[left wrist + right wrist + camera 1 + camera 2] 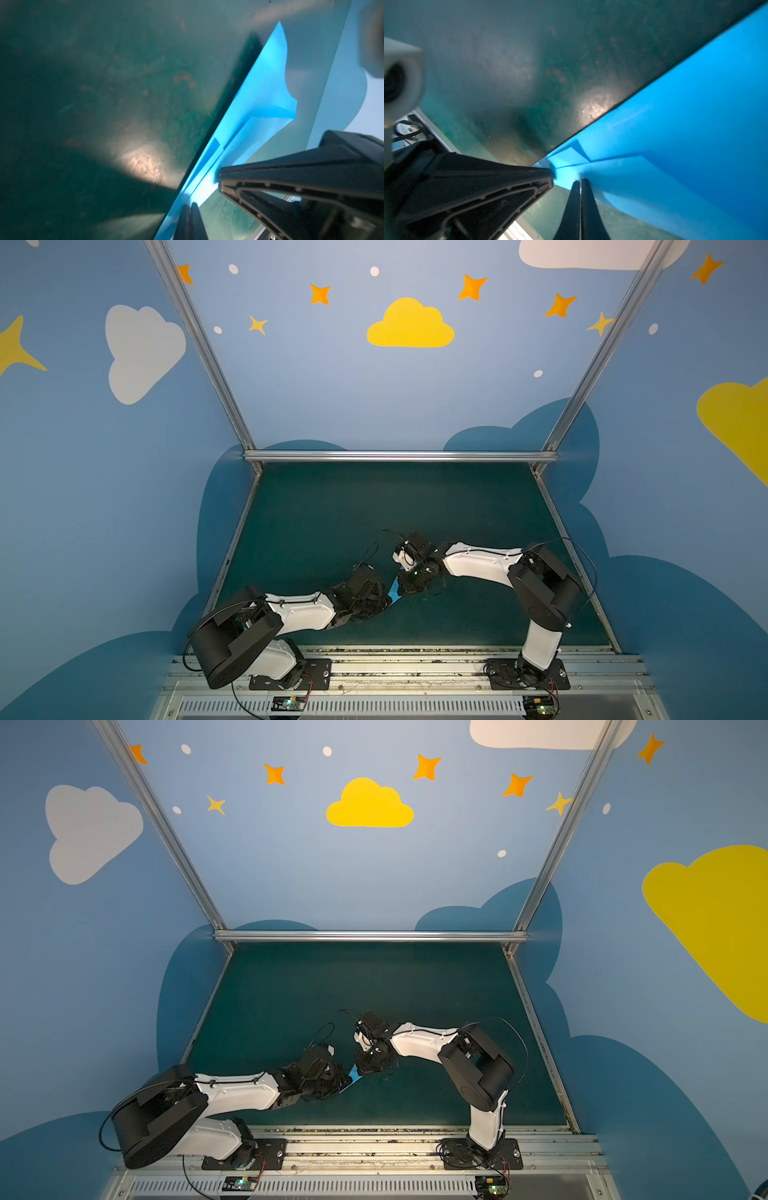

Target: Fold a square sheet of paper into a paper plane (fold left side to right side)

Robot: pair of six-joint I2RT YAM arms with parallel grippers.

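The paper plane (259,93), folded sky-blue paper with layered creases, sits pinched between the two arms over the front middle of the dark green worktop (374,506) (in both top views only a sliver shows). The left end effector (190,204) and the right end effector (580,180) are both clenched on it, tips just beside each other.

L arm (299,610) lies low & reaches in to the middle. R arm (482,564) stands up tall, bends at the elbow & reaches in too. L gripper (387,602) & R gripper (402,590) meet tip to tip, very close. Both tip downward. Each has its fingers squeezed tight together, pinching the blue paper (394,592).
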